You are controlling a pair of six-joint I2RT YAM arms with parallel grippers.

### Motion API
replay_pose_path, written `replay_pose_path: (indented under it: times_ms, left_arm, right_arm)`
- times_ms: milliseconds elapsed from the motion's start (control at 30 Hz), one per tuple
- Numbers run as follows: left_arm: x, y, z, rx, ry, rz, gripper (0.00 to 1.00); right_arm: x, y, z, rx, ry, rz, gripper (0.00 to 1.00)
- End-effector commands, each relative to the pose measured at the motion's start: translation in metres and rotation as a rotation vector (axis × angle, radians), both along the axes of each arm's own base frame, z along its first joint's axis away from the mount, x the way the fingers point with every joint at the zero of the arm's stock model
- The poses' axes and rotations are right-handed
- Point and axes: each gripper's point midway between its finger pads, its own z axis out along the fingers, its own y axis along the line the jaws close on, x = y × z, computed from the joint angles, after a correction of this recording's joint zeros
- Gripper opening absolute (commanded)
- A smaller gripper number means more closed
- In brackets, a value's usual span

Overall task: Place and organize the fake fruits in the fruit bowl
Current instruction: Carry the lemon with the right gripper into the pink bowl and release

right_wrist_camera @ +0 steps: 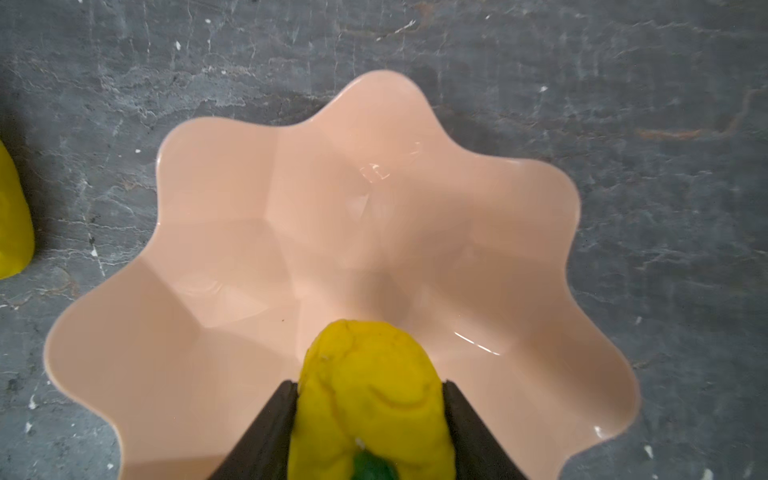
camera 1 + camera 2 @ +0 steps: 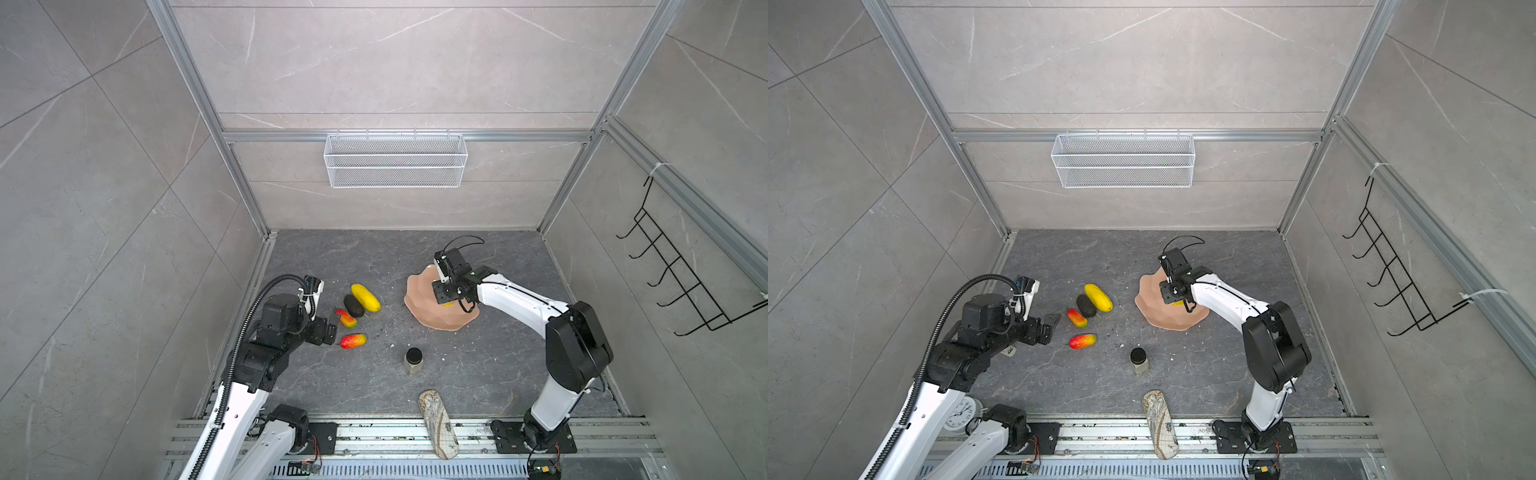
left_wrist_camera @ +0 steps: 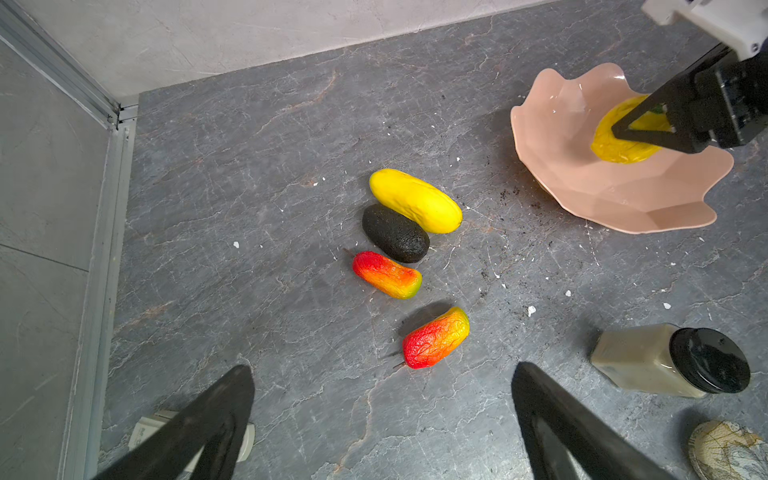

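Four items lie on the counter (image 2: 478, 374) toward its left edge: the long yellow fruit (image 3: 415, 200) touches the fake avocado (image 3: 395, 233), the rear mango (image 3: 387, 275) lies just beside the avocado, and the front mango (image 3: 435, 337) lies apart. The fifth item, the stubby yellow fruit (image 1: 365, 365) with a green end, is clamped between the jaws of the right claw (image 1: 370, 390). It sits inside the hollow of the fruit bowl (image 1: 332, 208), right of the counter's centre. Contact with the bowl floor cannot be told. Left claw (image 3: 384, 372) stands spread, holding nothing, beside the mangoes. Black-lidded jar (image 3: 665, 359) stands upright toward the front edge.
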Motion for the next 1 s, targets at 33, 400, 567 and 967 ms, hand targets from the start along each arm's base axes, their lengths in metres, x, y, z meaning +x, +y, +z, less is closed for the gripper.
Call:
replay_pose_path:
  times_ms: [33,400,567,967]
  left_arm:
    - [0.004,0.002,0.004,0.012,-0.022,0.002,1.00]
    - [0.005,0.004,0.004,0.022,-0.024,0.008,1.00]
    - [0.004,0.004,0.002,0.023,-0.020,0.009,1.00]
    - [0.004,0.004,0.003,0.021,-0.018,0.013,1.00]
  right_arm:
    - [0.010,0.008,-0.018,0.012,-0.007,0.010,0.36]
    - [0.016,0.005,-0.039,-0.008,0.023,-0.003,0.46]
    - [0.015,0.002,-0.030,-0.028,0.020,0.003,0.64]
    - [-0.006,0.010,0.082,-0.001,-0.140,0.064,0.99]
